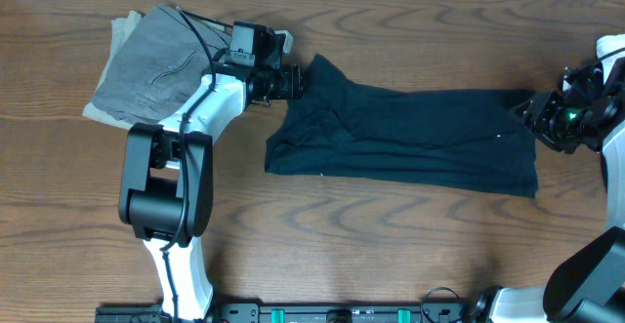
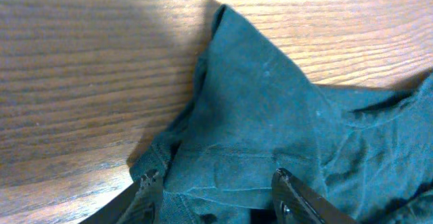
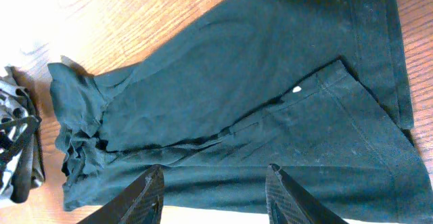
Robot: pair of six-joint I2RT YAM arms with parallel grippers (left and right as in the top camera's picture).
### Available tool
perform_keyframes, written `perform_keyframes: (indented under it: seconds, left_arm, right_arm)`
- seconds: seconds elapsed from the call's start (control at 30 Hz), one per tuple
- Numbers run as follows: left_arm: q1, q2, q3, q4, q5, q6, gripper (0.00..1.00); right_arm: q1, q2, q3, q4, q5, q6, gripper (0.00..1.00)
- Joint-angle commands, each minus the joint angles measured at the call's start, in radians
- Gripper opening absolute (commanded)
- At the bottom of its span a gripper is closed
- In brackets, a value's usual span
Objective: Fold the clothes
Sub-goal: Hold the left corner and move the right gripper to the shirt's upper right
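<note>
The black T-shirt [image 1: 410, 138] lies on the wooden table as a long strip running left to right, with a small white mark [image 1: 501, 135] near its right end. My left gripper [image 1: 293, 81] is open at the shirt's upper left tip. In the left wrist view the fabric [image 2: 264, 109] lies between and beyond the spread fingers [image 2: 215, 178]. My right gripper [image 1: 532, 113] is open at the shirt's right end. In the right wrist view its fingers [image 3: 211, 172] hover over the shirt [image 3: 223, 95] and hold nothing.
A folded grey garment [image 1: 151, 64] lies at the back left on a paler cloth [image 1: 122, 25], just behind my left arm. My left gripper shows at the left edge of the right wrist view [image 3: 17, 149]. Bare wood [image 1: 391, 245] lies in front of the shirt.
</note>
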Motion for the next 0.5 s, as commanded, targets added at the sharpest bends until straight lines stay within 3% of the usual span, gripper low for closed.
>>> perform_keyframes:
  seconds: [0.0,0.17,0.47]
  left_arm:
    - [0.002,0.036,0.005,-0.002,-0.019,-0.002,0.52]
    - [0.002,0.037,0.005,0.002,0.000,-0.001,0.47]
    - [0.002,0.069,0.005,0.002,0.000,0.002,0.45]
  right_arm:
    - [0.005,-0.001,0.006,-0.001,-0.007,-0.005,0.47]
    - [0.005,-0.001,0.006,-0.001,-0.007,-0.005,0.47]
    - [0.005,-0.001,0.006,-0.009,-0.007,-0.005,0.46]
